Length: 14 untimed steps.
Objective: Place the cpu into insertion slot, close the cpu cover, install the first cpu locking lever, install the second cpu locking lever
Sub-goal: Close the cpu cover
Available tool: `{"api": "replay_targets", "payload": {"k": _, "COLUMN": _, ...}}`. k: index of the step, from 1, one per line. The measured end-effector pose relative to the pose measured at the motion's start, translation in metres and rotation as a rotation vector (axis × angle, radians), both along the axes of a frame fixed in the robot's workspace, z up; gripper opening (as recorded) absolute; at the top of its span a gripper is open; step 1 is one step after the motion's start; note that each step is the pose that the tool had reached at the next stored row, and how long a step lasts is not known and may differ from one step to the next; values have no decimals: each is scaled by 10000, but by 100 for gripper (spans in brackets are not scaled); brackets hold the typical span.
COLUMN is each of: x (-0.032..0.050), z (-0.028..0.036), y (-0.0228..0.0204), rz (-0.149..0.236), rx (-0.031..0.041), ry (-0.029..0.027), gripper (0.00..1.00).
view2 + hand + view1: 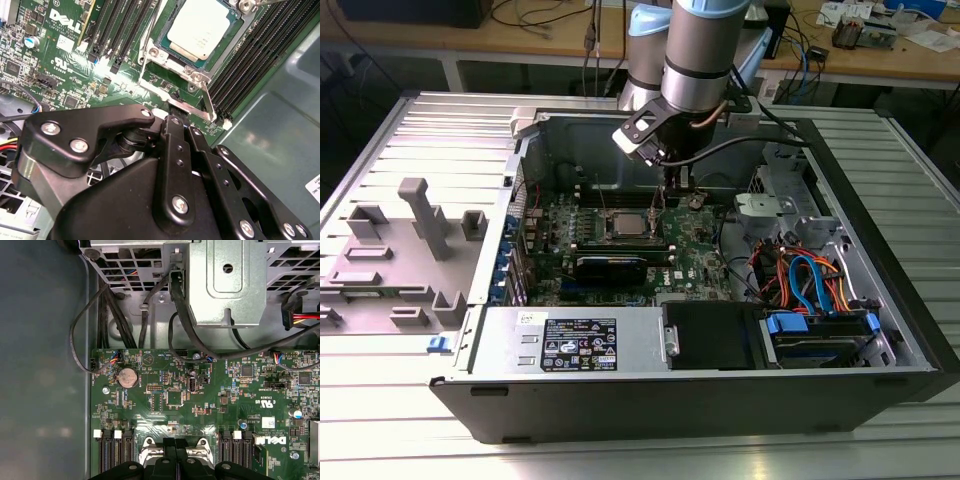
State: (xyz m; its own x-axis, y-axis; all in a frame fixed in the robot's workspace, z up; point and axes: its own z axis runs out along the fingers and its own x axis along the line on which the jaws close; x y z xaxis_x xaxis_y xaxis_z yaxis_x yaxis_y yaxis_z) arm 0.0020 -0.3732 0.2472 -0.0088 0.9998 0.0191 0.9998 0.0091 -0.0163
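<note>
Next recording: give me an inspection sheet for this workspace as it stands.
Surface: slatted table bearing an open case.
Job's things: cpu seated in the slot; cover stands open at the slot's edge; a thin lever stands beside the gripper.
Clutter: grey fixture on the table, at the exterior view's left.
Grippers: gripper low over the board, at the slot's edge.
Cables: black cables beyond the board; orange and blue cables inside the case.
Surroundings: workbench behind.
</note>
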Motion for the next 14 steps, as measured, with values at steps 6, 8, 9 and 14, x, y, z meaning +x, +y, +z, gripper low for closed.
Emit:
{"api": "replay_targets", "payload": {"k": 6, "x": -16, "z": -1, "y": 0, "rz": 0, "rx": 0, "ry": 0, "gripper": 11}}
{"api": "replay_targets", "payload": {"k": 8, "x": -29, "z": -3, "y": 0, "rz": 0, "rx": 0, "ry": 3, "gripper": 11}}
{"api": "replay_targets", "payload": {"k": 9, "x": -36, "z": -4, "y": 0, "rz": 0, "rx": 0, "ry": 7, "gripper": 11}}
{"api": "replay_targets", "payload": {"k": 14, "x": -65, "z": -8, "y": 0, "rz": 1, "rx": -1, "ry": 17, "gripper": 11}}
